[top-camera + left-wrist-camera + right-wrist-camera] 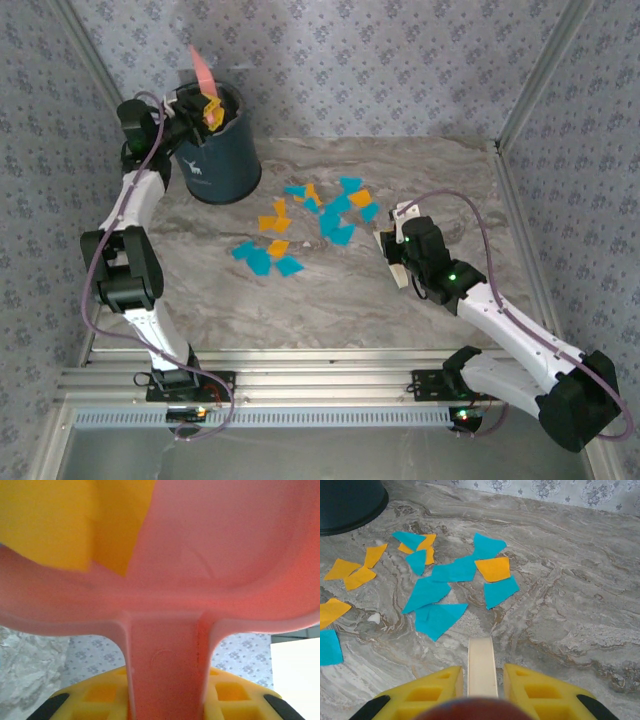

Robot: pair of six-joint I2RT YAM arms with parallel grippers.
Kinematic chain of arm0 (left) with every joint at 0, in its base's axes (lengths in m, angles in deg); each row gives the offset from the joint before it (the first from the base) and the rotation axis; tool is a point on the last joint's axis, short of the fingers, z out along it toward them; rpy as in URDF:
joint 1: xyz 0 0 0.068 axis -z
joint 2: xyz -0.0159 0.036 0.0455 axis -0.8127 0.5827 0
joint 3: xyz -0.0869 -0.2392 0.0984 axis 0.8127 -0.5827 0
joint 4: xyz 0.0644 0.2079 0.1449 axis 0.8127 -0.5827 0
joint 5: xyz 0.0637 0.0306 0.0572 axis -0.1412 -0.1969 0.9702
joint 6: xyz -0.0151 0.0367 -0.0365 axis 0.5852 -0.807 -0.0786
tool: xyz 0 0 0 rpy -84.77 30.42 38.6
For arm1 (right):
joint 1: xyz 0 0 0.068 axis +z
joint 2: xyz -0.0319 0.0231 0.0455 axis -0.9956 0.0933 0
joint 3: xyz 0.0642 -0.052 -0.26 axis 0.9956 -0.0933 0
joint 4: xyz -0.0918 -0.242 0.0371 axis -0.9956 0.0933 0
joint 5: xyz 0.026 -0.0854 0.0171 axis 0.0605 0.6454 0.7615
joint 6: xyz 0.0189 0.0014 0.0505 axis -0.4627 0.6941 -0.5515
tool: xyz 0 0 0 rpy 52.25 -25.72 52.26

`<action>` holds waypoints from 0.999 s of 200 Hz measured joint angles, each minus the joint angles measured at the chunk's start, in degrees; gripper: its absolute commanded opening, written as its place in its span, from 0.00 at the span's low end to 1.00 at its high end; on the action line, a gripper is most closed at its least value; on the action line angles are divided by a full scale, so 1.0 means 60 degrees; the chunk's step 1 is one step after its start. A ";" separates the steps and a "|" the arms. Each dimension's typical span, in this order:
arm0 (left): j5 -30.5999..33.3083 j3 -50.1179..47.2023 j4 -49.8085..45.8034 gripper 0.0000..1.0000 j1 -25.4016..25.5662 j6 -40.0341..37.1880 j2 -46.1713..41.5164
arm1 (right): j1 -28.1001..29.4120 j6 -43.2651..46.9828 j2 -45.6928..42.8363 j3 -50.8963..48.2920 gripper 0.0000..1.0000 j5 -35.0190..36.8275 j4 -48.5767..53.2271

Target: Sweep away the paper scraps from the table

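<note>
Your right gripper point(481, 674) clamps a cream handle point(481, 652); turquoise and orange paper scraps point(451, 575) lie scattered ahead on the table point(570, 610).

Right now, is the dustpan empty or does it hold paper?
Not empty: orange paper lies inside the pink dustpan, which the left gripper holds tipped up over the dark bin.

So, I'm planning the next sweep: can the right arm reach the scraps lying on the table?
Probably yes. The right gripper, shut on a cream tool, sits just beside the paper scraps, with only bare table between.
</note>
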 measured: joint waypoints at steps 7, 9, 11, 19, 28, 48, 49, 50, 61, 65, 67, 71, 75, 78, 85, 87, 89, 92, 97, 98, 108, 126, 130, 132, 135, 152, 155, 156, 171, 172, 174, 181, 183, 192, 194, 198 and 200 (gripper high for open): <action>0.0025 -0.0087 0.0321 0.00 0.0000 0.0321 0.0000 | 0.0004 0.0000 0.0000 0.0000 0.00 0.0000 0.0004; 0.0036 -0.0106 0.0404 0.00 0.0000 0.0412 0.0000 | 0.0000 0.0000 0.0000 0.0000 0.00 0.0000 0.0004; 0.0055 -0.0135 0.0506 0.00 0.0000 0.0503 0.0000 | 0.0000 0.0004 0.0000 0.0000 0.00 0.0000 0.0004; 0.0095 -0.0211 0.0831 0.00 0.0000 0.0801 0.0000 | 0.0000 0.0000 0.0000 0.0000 0.00 0.0000 0.0004; 0.0127 -0.0259 0.1166 0.00 0.0004 0.1115 0.0015 | 0.0000 0.0000 0.0000 0.0000 0.00 0.0000 0.0004; 0.0233 -0.0339 0.1821 0.00 0.0036 0.1712 0.0033 | 0.0000 0.0000 0.0004 -0.0004 0.00 0.0000 0.0000; 0.0233 -0.0342 0.1843 0.00 0.0040 0.1738 0.0033 | 0.0000 0.0000 0.0004 -0.0004 0.00 0.0000 0.0000; 0.0240 -0.0346 0.1880 0.00 0.0044 0.1785 0.0033 | 0.0000 0.0000 0.0004 -0.0004 0.00 -0.0004 0.0000; 0.0302 -0.0382 0.2135 0.00 0.0069 0.2004 0.0036 | 0.0000 0.0004 0.0004 -0.0004 0.00 0.0000 0.0000; 0.0313 -0.0397 0.2208 0.00 0.0080 0.2087 0.0036 | 0.0004 0.0000 0.0004 -0.0004 0.00 0.0000 0.0000; 0.0328 -0.0401 0.2251 0.00 0.0091 0.2113 0.0036 | 0.0004 0.0000 0.0004 -0.0004 0.00 0.0000 0.0000; 0.0350 -0.0419 0.2324 0.00 0.0109 0.2200 0.0036 | 0.0004 0.0004 0.0004 -0.0004 0.00 -0.0004 0.0000; 0.0364 -0.0430 0.2382 0.00 0.0120 0.2251 0.0036 | 0.0004 0.0000 0.0004 -0.0004 0.00 0.0000 0.0000; 0.0375 -0.0444 0.2444 0.00 0.0135 0.2328 0.0036 | 0.0004 0.0004 0.0004 -0.0004 0.00 0.0000 0.0000; 0.0386 -0.0484 0.2561 0.00 0.0142 0.2466 0.0036 | 0.0004 0.0004 0.0004 -0.0004 0.00 0.0000 0.0004; 0.0393 -0.0492 0.2586 0.00 0.0149 0.2488 0.0036 | 0.0004 0.0004 0.0004 -0.0004 0.00 0.0000 0.0004; 0.0401 -0.0503 0.2626 0.00 0.0168 0.2539 0.0040 | 0.0004 0.0004 0.0004 -0.0004 0.00 0.0000 0.0004; 0.0408 -0.0514 0.2685 0.00 0.0189 0.2601 0.0047 | 0.0004 0.0004 0.0004 -0.0004 0.00 0.0000 0.0004; 0.0408 -0.0525 0.2779 0.00 0.0193 0.2688 0.0066 | 0.0000 0.0004 0.0004 -0.0004 0.00 0.0000 0.0000; 0.0408 -0.0521 0.2790 0.00 0.0193 0.2703 0.0073 | 0.0004 0.0004 0.0004 -0.0004 0.00 0.0000 0.0000; 0.0419 -0.0525 0.2940 0.00 0.0229 0.2816 0.0120 | 0.0004 0.0004 0.0004 -0.0004 0.00 0.0000 0.0000; 0.0441 -0.0525 0.2983 0.00 0.0255 0.2907 0.0149 | 0.0004 0.0004 0.0004 -0.0004 0.00 0.0000 0.0004; 0.0441 -0.0525 0.2980 0.00 0.0255 0.2896 0.0149 | 0.0004 0.0004 0.0004 -0.0004 0.00 0.0000 0.0000; 0.0441 -0.0525 0.2976 0.00 0.0255 0.2896 0.0149 | 0.0004 0.0004 0.0004 -0.0004 0.00 -0.0004 0.0000; 0.0441 -0.0525 0.2973 0.00 0.0255 0.2885 0.0149 | 0.0004 0.0004 0.0004 -0.0004 0.00 0.0000 0.0000; 0.0386 -0.0521 0.2754 0.00 0.0255 0.2557 0.0149 | 0.0004 0.0000 0.0000 -0.0007 0.00 0.0000 0.0000; 0.0372 -0.0521 0.2681 0.00 0.0255 0.2488 0.0149 | 0.0004 0.0004 0.0000 -0.0011 0.00 0.0000 0.0000; 0.0357 -0.0521 0.2623 0.00 0.0255 0.2404 0.0146 | 0.0004 0.0004 0.0000 -0.0011 0.00 0.0000 0.0000; 0.0215 -0.0426 0.1840 0.00 0.0251 0.1643 0.0138 | 0.0004 0.0004 0.0000 -0.0011 0.00 0.0000 0.0000; 0.0182 -0.0408 0.1741 0.00 0.0251 0.1585 0.0138 | 0.0004 0.0000 0.0000 -0.0011 0.00 0.0000 0.0000; 0.0182 -0.0386 0.1650 0.00 0.0251 0.1519 0.0138 | 0.0004 0.0000 0.0000 -0.0011 0.00 0.0000 0.0000; 0.0106 -0.0262 0.1104 0.00 0.0251 0.1024 0.0138 | 0.0004 0.0000 0.0000 -0.0011 0.00 0.0000 0.0000; 0.0084 -0.0219 0.0911 0.00 0.0251 0.0823 0.0135 | 0.0004 0.0000 0.0000 -0.0011 0.00 -0.0004 0.0000; 0.0011 0.0000 0.0164 0.00 0.0251 0.0175 0.0117 | 0.0004 0.0000 0.0000 -0.0011 0.00 -0.0004 0.0000; -0.0007 0.0066 -0.0047 0.00 0.0251 0.0033 0.0102 | 0.0004 0.0000 0.0000 -0.0011 0.00 -0.0004 0.0000; -0.0036 0.0171 -0.0426 0.00 0.0251 -0.0328 0.0080 | 0.0004 0.0000 0.0000 -0.0011 0.00 -0.0004 0.0000; -0.0058 0.0233 -0.0601 0.00 0.0251 -0.0452 0.0073 | 0.0004 0.0000 0.0000 -0.0011 0.00 -0.0004 0.0000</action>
